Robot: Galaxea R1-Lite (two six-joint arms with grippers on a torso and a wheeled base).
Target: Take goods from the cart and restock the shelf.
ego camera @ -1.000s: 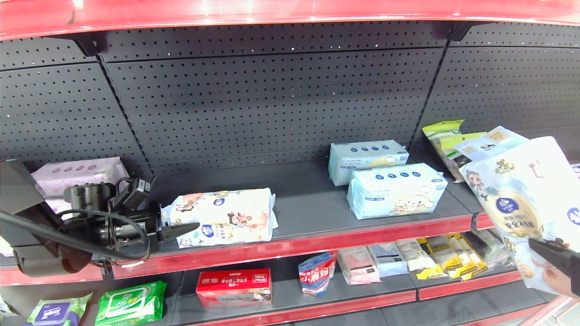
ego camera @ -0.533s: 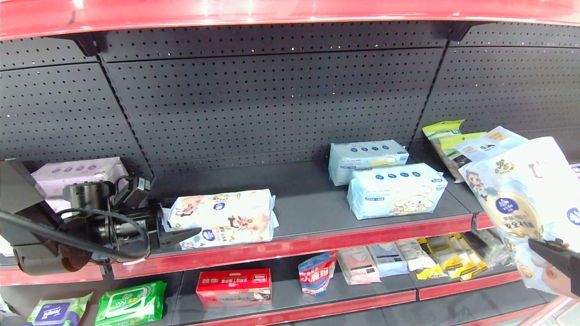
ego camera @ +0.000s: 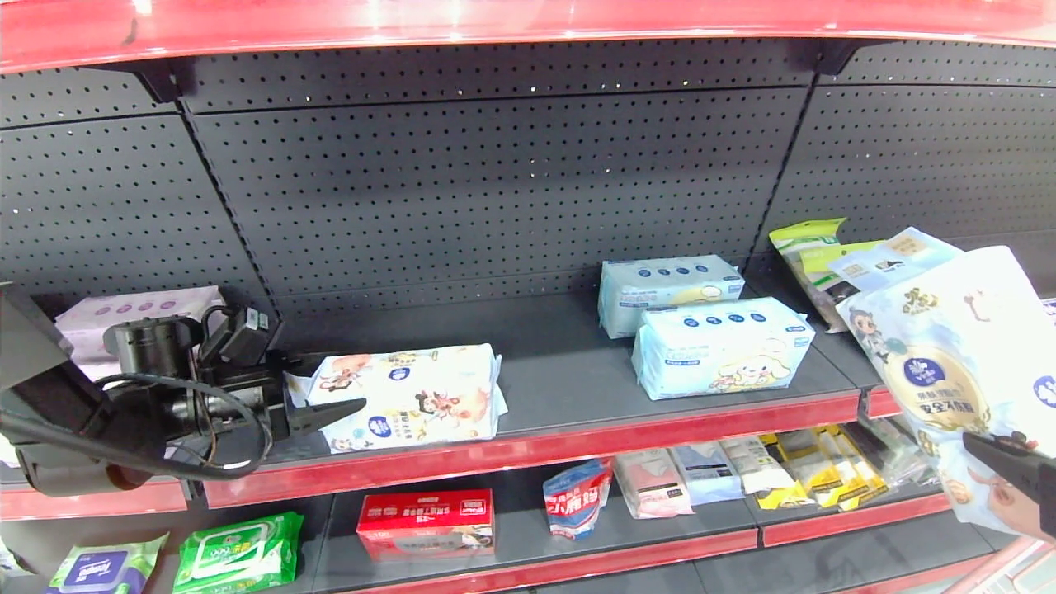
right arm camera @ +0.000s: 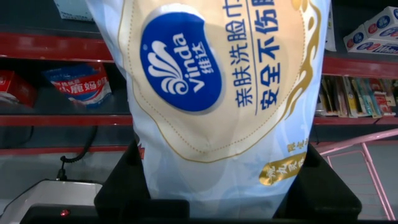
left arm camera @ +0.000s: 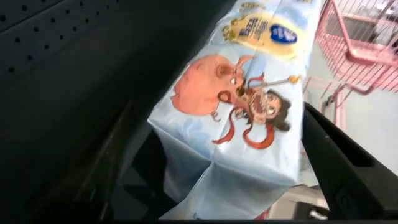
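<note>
A: Your left claw (ego camera: pixel 326 404) sits at the left end of the cartoon-printed pack (ego camera: pixel 412 394); that pack lies flat on the shelf (ego camera: pixel 561 363), close to the red front lip and left of the middle; whether your claw is clamped on it or loose, I cannot tell

B: You get the same from your left wrist view; the pack's end is close up there, with the pink cart (left arm camera: pixel 339 46) beyond it; now look to your right side

A: Your right claw (ego camera: pixel 982 452) is clamped on the lower end of the tall white bag (ego camera: pixel 949 363); you hold it upright, a little tilted, off the shelf and in front of the right-hand bay; in your right wrist view the bag stands between both fingers (right arm camera: pixel 124 180), touching each

B: On the shelf itself you have two light-blue packs right of the middle, the rear tissue pack (ego camera: pixel 664 293) and the front tissue pack (ego camera: pixel 722 346), just beside each other; a pink pack (ego camera: pixel 140 309) lies at the far left, behind your left arm; green and white pouches (ego camera: pixel 804 243) stand in the right bay, behind your bag

A: On the lower shelf (ego camera: pixel 516 536) you have a red box (ego camera: pixel 425 524), a green wipes pack (ego camera: pixel 239 553) to its left and a blue-and-red pouch (ego camera: pixel 576 499) to its right
</note>
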